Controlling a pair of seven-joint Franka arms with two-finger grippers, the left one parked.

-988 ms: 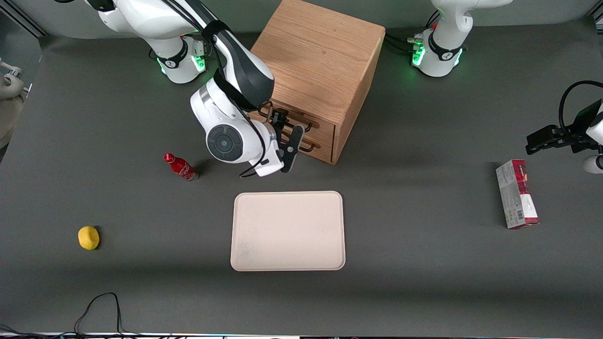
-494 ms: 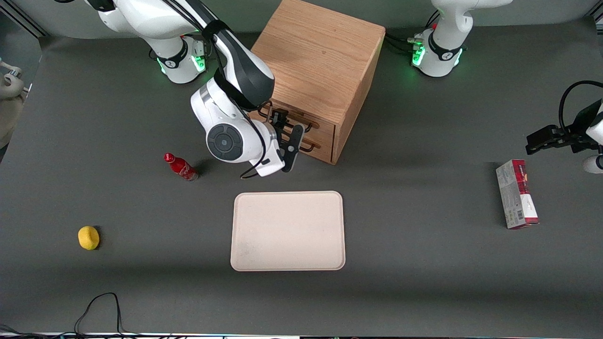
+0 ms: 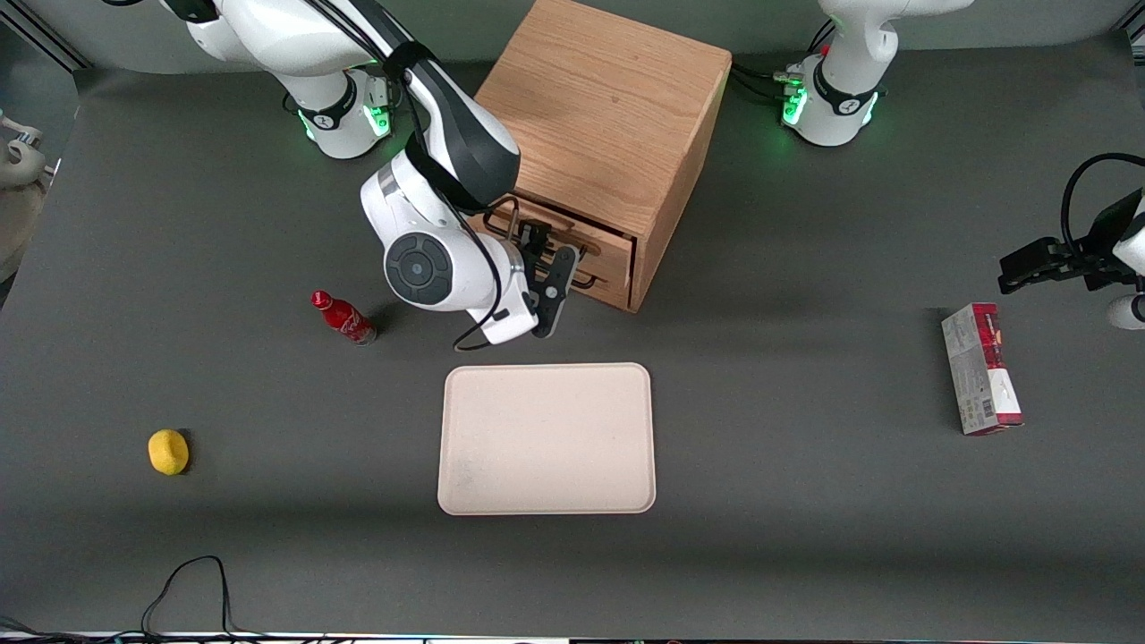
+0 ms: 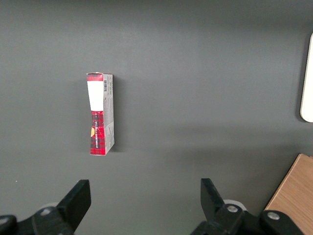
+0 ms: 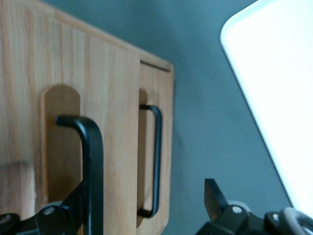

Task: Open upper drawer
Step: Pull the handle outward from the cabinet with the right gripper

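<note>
- The oak cabinet (image 3: 608, 107) sits at the top centre of the front view, its two drawer fronts facing the camera at an angle.
- The upper drawer (image 3: 601, 247) is the topmost of the two. It stands slightly pulled out, so a thin strip of its top edge shows beneath the cabinet's top.
- In the right wrist view the upper drawer (image 5: 105, 93) juts nearer the camera than the lower drawer (image 5: 159, 83), which sits flush with its own thin black handle (image 5: 156, 161).
- The claw (image 3: 537, 240) is right at the upper drawer's front, above the worktop (image 3: 805, 537) and just farther from the camera than the tray (image 3: 546, 438).
- Seen from the wrist, the claw (image 5: 142, 196) is spread wide — the upper drawer's black wire handle (image 5: 93, 161) runs down against one finger (image 5: 73, 205), well apart from the second finger.
- The cream tray lies flat at the frame's centre, in front of the cabinet.
- Toward the working arm's end lie a small red bottle (image 3: 343, 317) on its side and, nearer the camera, a yellow lump (image 3: 168, 451).
- Toward the parked arm's end lies a red-and-grey carton (image 3: 981, 368) — also in the left wrist view (image 4: 100, 113).
</note>
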